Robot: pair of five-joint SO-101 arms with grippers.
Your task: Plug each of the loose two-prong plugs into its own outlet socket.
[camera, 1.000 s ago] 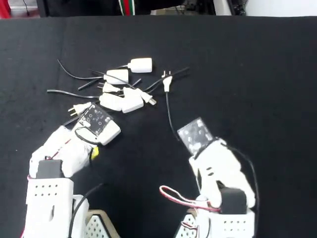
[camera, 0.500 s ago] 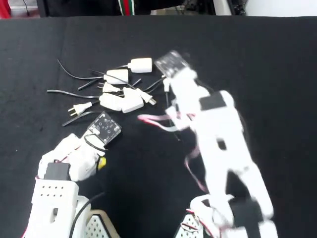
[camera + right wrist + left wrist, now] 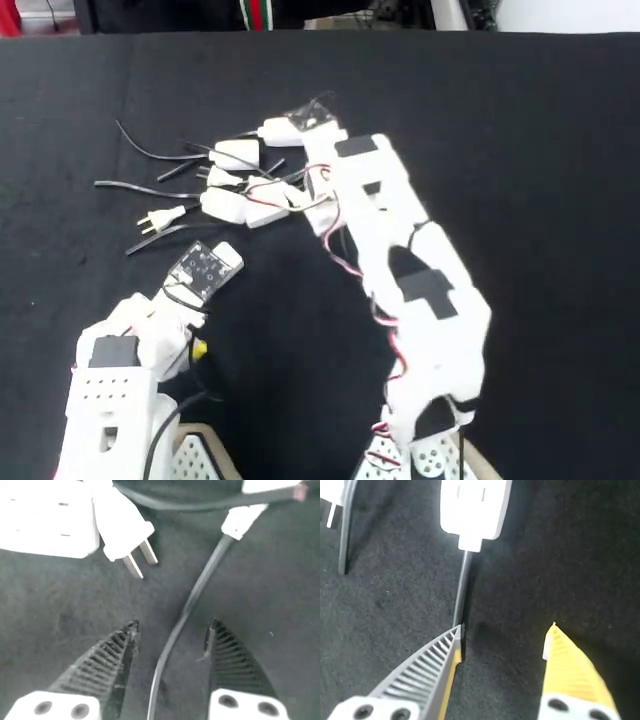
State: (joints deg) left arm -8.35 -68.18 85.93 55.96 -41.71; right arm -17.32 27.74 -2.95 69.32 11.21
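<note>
Several white outlet sockets (image 3: 237, 153) and two-prong plugs on black cords lie in a tangle on the black table at the back left. A loose plug (image 3: 160, 218) lies at the pile's left edge. My right arm (image 3: 400, 240) stretches over the pile. The right gripper (image 3: 172, 627) is open just above the cloth, with a black cord (image 3: 192, 597) running between its fingers. A white plug (image 3: 125, 535) and a socket block (image 3: 45, 520) lie just beyond it. My left gripper (image 3: 505, 630) is open and low, holding nothing. A socket (image 3: 475, 505) lies ahead, its cord (image 3: 462, 590) passing the grey finger (image 3: 427, 667).
The black cloth (image 3: 540, 150) covers the whole table, with bare room on the right half. Loose cord ends (image 3: 140, 150) trail out to the left of the pile. The left arm's base (image 3: 105, 410) stands at the front left.
My right arm has swung from the front of the table out to the pile of sockets at the back. The left arm has drawn back a little toward its base.
</note>
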